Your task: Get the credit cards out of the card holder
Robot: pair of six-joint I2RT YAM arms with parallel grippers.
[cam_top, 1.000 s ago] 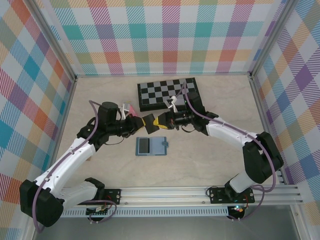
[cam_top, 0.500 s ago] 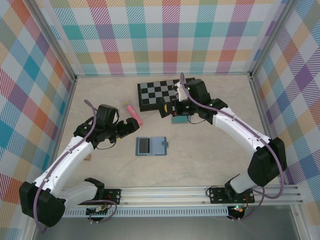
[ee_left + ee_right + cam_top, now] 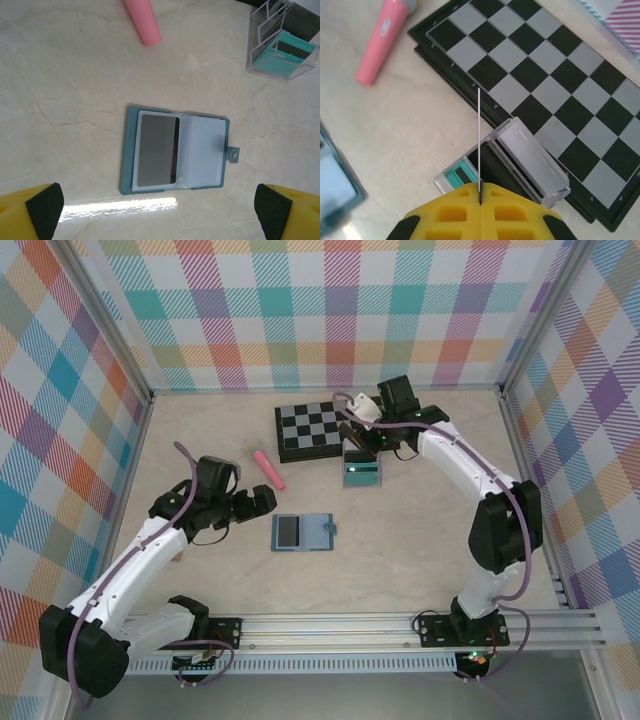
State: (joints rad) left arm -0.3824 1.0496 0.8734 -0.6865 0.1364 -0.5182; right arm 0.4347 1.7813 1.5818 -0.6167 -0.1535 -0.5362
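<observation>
Right gripper [image 3: 480, 192] pinched shut on pale card [image 3: 479, 140], edge-on above clear box [image 3: 530, 160] holding teal card [image 3: 456, 176]. You want it vertical, lowered into slot, then let go. Left gripper [image 3: 159, 212] wide open, empty, over open card holder [image 3: 202, 150]; grey card [image 3: 157, 150] in its pocket.

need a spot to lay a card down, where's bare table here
Bare table right of the card holder, out to the right wall, and the strip between it and the front rail. Crowded at the back: chessboard, clear box, pink microphone.
</observation>
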